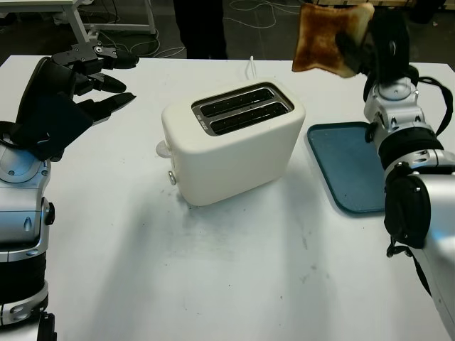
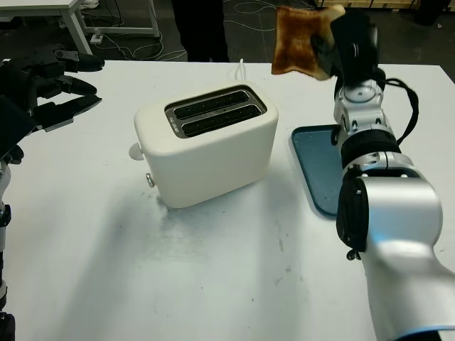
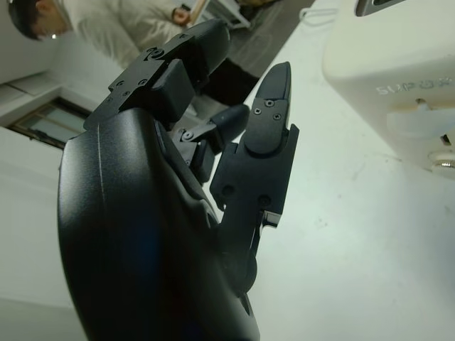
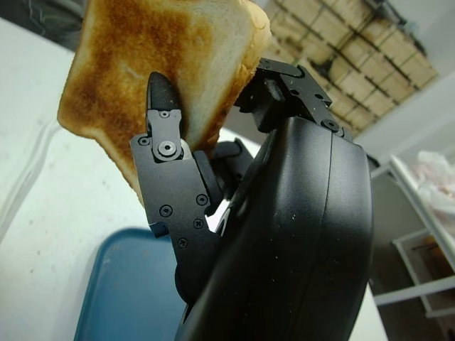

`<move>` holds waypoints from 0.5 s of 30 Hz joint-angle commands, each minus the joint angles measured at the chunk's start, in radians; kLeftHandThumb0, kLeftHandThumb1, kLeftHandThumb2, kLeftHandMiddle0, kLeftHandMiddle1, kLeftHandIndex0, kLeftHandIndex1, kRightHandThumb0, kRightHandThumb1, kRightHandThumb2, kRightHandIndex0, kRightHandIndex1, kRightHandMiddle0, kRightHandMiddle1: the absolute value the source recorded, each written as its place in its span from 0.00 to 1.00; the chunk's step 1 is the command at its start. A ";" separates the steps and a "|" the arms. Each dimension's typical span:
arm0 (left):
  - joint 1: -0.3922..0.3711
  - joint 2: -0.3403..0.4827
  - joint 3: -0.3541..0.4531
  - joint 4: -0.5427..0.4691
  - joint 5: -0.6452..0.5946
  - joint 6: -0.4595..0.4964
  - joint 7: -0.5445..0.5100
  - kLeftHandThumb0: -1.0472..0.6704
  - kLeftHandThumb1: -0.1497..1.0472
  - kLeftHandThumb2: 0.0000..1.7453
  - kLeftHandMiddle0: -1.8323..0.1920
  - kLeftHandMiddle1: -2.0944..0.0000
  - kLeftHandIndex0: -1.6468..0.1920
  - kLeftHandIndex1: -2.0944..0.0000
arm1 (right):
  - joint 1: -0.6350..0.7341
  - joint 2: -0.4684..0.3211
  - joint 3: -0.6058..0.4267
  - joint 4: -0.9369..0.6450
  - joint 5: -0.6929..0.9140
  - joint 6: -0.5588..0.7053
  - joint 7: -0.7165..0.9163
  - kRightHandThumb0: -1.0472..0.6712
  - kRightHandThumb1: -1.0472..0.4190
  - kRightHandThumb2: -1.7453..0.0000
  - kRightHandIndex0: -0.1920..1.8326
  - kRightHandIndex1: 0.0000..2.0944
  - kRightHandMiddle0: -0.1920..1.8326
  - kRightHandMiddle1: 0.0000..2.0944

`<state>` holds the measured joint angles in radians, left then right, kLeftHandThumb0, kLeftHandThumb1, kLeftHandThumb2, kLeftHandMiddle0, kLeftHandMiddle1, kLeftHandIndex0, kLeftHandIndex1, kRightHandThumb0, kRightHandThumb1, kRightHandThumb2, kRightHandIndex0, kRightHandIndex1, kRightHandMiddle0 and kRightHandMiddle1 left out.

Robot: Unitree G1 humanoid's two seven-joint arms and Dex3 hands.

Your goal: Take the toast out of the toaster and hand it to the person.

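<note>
Your right hand (image 1: 359, 42) clamps its fingers (image 4: 165, 142) on browned toast (image 1: 323, 35), raised high.
Both slots of the toaster (image 1: 234, 142) and the blue tray (image 1: 348, 167) hold nothing; your left hand (image 1: 78, 89) is open.

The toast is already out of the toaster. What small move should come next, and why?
Probably extend the right robot hand forward, toward the person standing past the table's far edge. It holds the toast high, clear of the toaster, but no receiving hand is visible.

Browned toast (image 1: 323, 37) held aloft beyond the white, empty-slotted toaster (image 1: 231, 142).
</note>
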<state>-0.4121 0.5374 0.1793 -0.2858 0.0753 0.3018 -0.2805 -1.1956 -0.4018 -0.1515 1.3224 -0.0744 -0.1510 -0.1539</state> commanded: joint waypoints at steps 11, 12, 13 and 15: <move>0.002 0.001 -0.001 0.003 -0.005 0.002 -0.002 0.48 0.89 0.05 0.69 0.55 0.59 0.77 | 0.028 0.022 0.005 0.015 -0.034 0.074 -0.043 0.53 0.09 0.80 0.43 0.83 0.25 0.83; 0.001 0.000 -0.001 0.003 -0.005 0.005 -0.001 0.47 0.89 0.05 0.69 0.55 0.59 0.77 | 0.029 0.022 0.003 0.015 -0.033 0.074 -0.043 0.54 0.09 0.81 0.43 0.83 0.24 0.83; 0.000 0.000 -0.001 0.003 -0.008 0.009 -0.002 0.48 0.89 0.05 0.69 0.55 0.59 0.77 | 0.031 0.022 0.005 0.015 -0.035 0.069 -0.042 0.54 0.09 0.81 0.42 0.83 0.24 0.83; -0.001 0.000 -0.001 0.003 -0.010 0.010 -0.004 0.48 0.89 0.05 0.69 0.55 0.59 0.77 | 0.032 0.022 0.006 0.014 -0.038 0.063 -0.038 0.55 0.09 0.81 0.43 0.83 0.25 0.83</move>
<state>-0.4122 0.5373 0.1783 -0.2853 0.0750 0.3079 -0.2813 -1.1690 -0.3877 -0.1463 1.3378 -0.1062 -0.0869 -0.1877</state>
